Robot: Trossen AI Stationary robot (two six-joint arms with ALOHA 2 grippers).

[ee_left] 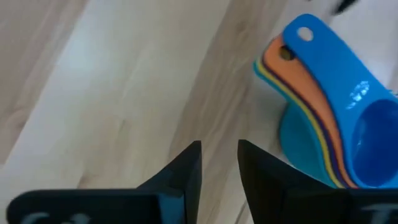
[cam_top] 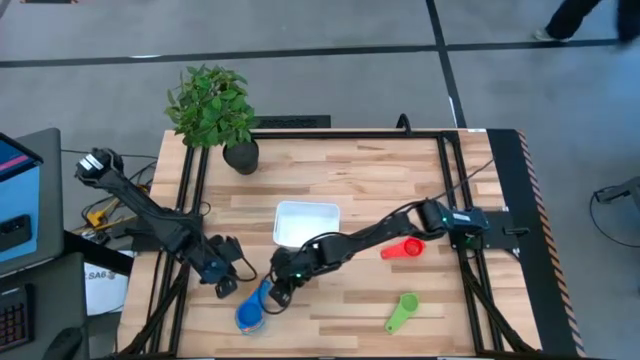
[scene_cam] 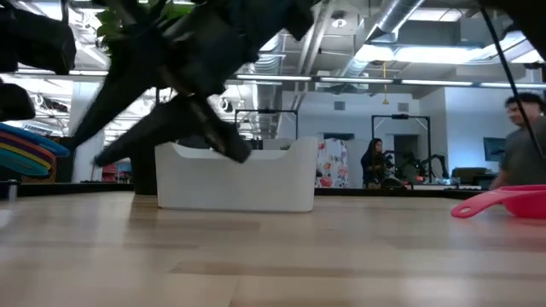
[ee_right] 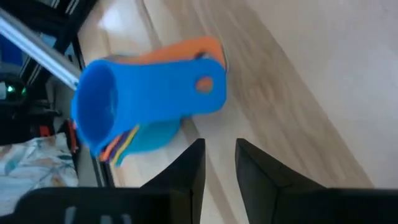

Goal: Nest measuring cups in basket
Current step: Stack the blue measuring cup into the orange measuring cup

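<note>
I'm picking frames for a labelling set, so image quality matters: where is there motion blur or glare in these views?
Low view: the arm crossing the white basket is smeared. Right wrist view: the stack of nested cups and the table are streaked. Left wrist view: a glare spot shines on the top blue cup. High view: mostly sharp.

Bright overhead light; low view arm blurred.

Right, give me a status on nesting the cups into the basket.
Not done yet: several cups sit nested in a stack on the table, blue on top with orange, yellow and light blue beneath. In hand: nothing; the left gripper and right gripper sit beside the stack, jaws nearly together, empty. Left: the red cup and green cup lie loose, and the basket looks empty.
</note>
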